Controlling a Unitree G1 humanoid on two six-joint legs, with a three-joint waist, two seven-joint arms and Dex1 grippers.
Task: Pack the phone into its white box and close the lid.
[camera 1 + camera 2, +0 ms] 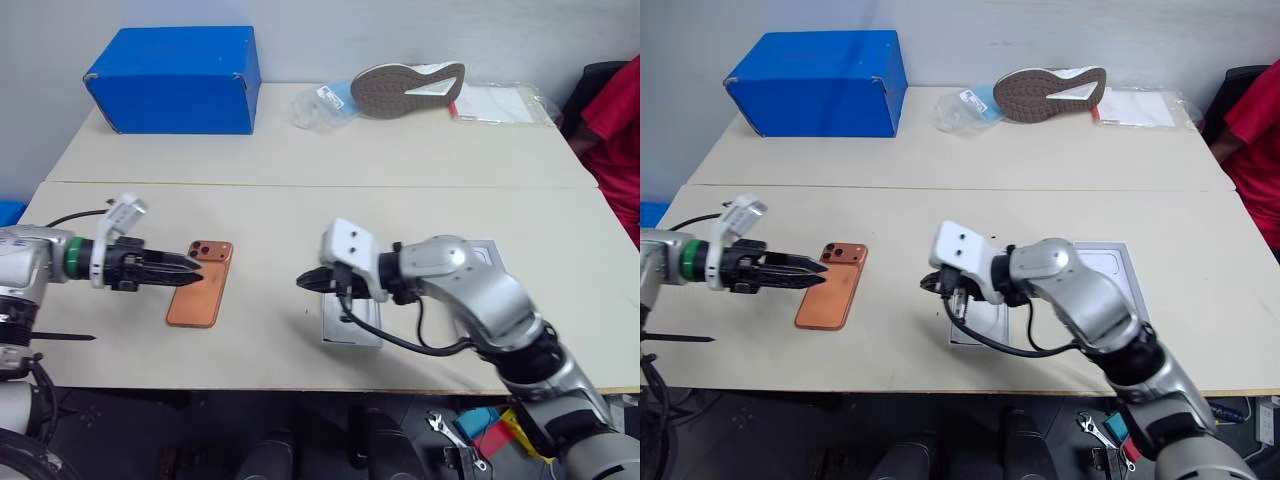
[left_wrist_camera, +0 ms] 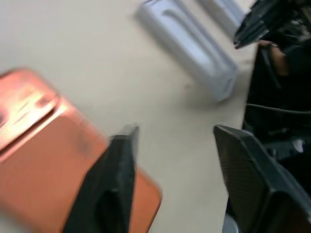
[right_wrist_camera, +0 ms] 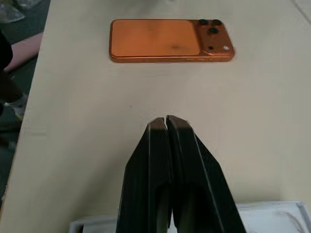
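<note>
The orange phone (image 1: 200, 290) lies back up on the table at the left, its lens block at the far end. My left gripper (image 1: 198, 268) hovers over the phone's left side. It is open, and its fingers (image 2: 121, 160) have nothing between them but the table. My right gripper (image 3: 166, 119) is shut and empty, and it points at the phone (image 3: 165, 41) from a hand's length to the right. A shallow white tray with a white floor, the lid (image 1: 1102, 262), lies partly behind my right forearm.
The white box with an oval recess (image 2: 189, 41) lies under my right wrist near the table's front edge. At the back stand a blue box (image 1: 175, 78), a shoe (image 1: 408, 88) and plastic bags (image 1: 325, 103). A person in red (image 1: 620, 120) is at the right edge.
</note>
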